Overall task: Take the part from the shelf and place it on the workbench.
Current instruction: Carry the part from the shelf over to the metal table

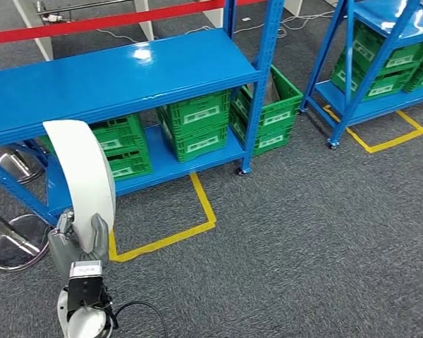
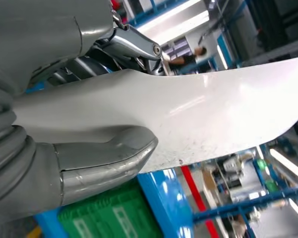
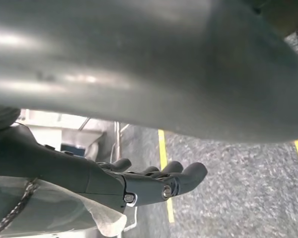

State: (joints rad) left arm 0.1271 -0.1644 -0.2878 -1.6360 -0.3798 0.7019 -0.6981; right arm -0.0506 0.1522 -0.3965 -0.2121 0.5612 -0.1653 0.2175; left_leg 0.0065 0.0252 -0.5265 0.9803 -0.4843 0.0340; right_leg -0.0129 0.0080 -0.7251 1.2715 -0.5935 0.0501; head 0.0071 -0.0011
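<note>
A curved white panel part [image 1: 84, 176] stands up from my left hand [image 1: 79, 243], which grips its lower end in front of the blue shelf [image 1: 119, 74]. In the left wrist view the thick grey thumb [image 2: 106, 158] presses one face of the white part [image 2: 200, 111] and the darker fingers [image 2: 132, 44] lie behind it. My right hand [image 3: 155, 181] hangs low over the grey carpet with its fingers stretched out and nothing in them.
Green crates [image 1: 196, 123] sit on the blue shelf's lower level. A second blue shelf [image 1: 382, 42] with green crates stands at the right. Yellow floor tape [image 1: 201, 204] marks the carpet. Shiny metal parts [image 1: 15, 239] lie on the floor at the left.
</note>
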